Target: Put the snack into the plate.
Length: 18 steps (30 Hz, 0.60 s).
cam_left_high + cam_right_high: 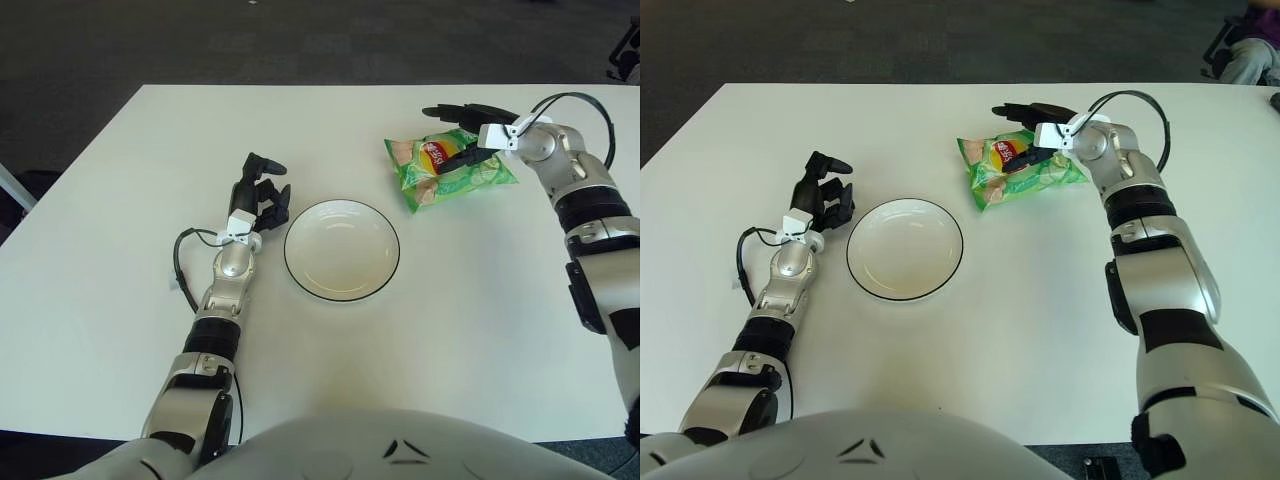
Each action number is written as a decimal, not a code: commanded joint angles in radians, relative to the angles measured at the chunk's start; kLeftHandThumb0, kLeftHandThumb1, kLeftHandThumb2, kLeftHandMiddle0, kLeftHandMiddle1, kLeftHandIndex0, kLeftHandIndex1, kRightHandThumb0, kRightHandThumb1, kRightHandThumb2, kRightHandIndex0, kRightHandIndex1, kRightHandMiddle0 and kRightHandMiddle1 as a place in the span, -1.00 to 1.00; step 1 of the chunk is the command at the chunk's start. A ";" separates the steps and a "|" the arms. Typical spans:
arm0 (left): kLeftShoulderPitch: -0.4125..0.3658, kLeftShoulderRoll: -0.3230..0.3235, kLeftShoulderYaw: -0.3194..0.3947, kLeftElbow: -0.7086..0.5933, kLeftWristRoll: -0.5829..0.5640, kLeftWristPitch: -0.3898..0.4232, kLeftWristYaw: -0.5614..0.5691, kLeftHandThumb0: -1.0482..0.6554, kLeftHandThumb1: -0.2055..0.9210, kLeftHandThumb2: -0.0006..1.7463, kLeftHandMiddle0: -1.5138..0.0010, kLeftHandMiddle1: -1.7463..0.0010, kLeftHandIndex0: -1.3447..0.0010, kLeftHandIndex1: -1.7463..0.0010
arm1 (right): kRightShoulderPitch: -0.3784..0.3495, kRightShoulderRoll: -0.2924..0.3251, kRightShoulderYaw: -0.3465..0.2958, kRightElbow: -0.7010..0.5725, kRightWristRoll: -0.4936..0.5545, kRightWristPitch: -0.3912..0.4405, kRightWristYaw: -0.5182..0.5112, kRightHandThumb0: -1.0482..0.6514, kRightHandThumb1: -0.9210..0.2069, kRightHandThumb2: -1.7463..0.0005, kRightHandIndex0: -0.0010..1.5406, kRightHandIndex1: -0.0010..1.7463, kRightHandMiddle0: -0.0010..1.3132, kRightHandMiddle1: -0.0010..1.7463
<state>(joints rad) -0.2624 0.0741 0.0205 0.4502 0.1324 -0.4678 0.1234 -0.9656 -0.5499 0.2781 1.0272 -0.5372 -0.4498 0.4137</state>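
The snack, a green crisp bag (440, 175) with a red and yellow logo, lies flat on the white table to the right of and beyond the plate. The white plate (342, 255) with a dark rim has nothing in it. My right hand (440, 137) hovers at the bag's far right corner. Its fingers (450, 111) stretch over the bag's far edge and its thumb (463, 156) lies across the top of the bag. The hand is open, not closed on the bag. My left hand (261, 195) shows just left of the plate, fingers relaxed and holding nothing.
A black cable (180, 255) loops beside my left forearm. The white table (470, 320) ends at a dark carpet beyond its far edge (300, 86). A chair base (625, 55) shows at the top right corner.
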 commanded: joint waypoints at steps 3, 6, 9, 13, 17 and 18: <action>0.030 -0.006 -0.004 -0.001 0.013 -0.004 0.017 -0.22 0.58 -0.05 -0.14 -1.00 0.48 -1.00 | -0.018 0.028 0.034 0.101 -0.020 0.042 -0.062 -0.71 -0.92 1.00 -1.00 -1.00 -0.83 -0.99; 0.033 -0.008 -0.004 -0.005 0.014 -0.005 0.019 -0.22 0.58 -0.05 -0.14 -1.00 0.48 -1.00 | -0.001 0.023 0.045 0.119 -0.019 0.028 -0.086 -0.70 -0.90 1.00 -1.00 -1.00 -0.83 -0.99; 0.035 -0.009 -0.004 -0.008 0.015 -0.006 0.020 -0.22 0.58 -0.05 -0.13 -1.00 0.48 -1.00 | 0.008 0.019 0.052 0.128 -0.013 0.020 -0.092 -0.70 -0.88 1.00 -1.00 -1.00 -0.82 -0.99; 0.038 -0.011 -0.005 -0.012 0.016 -0.006 0.020 -0.22 0.58 -0.05 -0.13 -1.00 0.48 -1.00 | 0.017 0.019 0.054 0.133 -0.001 0.019 -0.082 -0.72 -0.89 1.00 -1.00 -1.00 -0.80 -0.98; 0.039 -0.010 -0.003 -0.013 0.015 -0.012 0.021 -0.22 0.58 -0.05 -0.13 -1.00 0.48 -1.00 | 0.055 0.016 0.048 0.144 0.015 0.003 -0.088 -0.77 -0.92 0.99 -1.00 -1.00 -0.78 -0.97; 0.040 -0.010 -0.004 -0.013 0.015 -0.013 0.021 -0.22 0.58 -0.05 -0.13 -1.00 0.48 -1.00 | 0.058 0.015 0.049 0.145 0.017 0.001 -0.090 -0.78 -0.93 0.98 -1.00 -1.00 -0.77 -0.97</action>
<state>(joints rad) -0.2501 0.0682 0.0193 0.4309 0.1395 -0.4691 0.1330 -0.9504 -0.5264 0.3247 1.1541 -0.5272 -0.4417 0.3253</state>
